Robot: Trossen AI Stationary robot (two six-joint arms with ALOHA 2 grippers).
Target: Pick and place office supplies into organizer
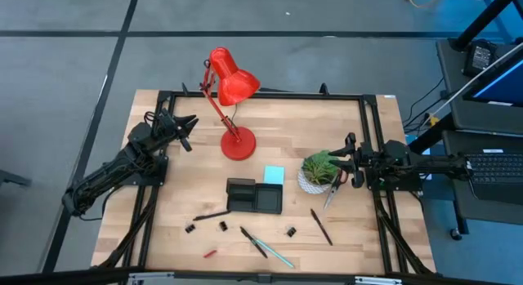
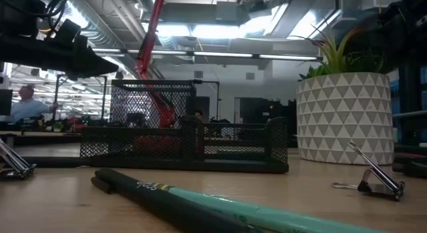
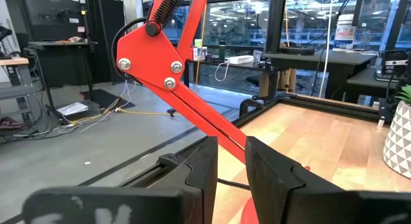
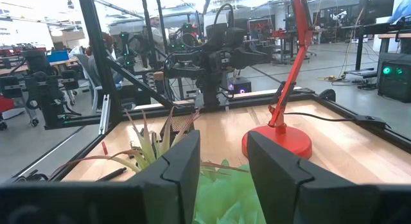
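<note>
Wrist views — both grippers apparently empty.

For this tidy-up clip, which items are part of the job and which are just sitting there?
Job: organizer; sticky-note pad; scissors; pens; binder clips.
Bystanders: red desk lamp; potted plant.

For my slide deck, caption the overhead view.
Both arms wait at the table edges; pens, clips lie loose before the organizer.
</note>
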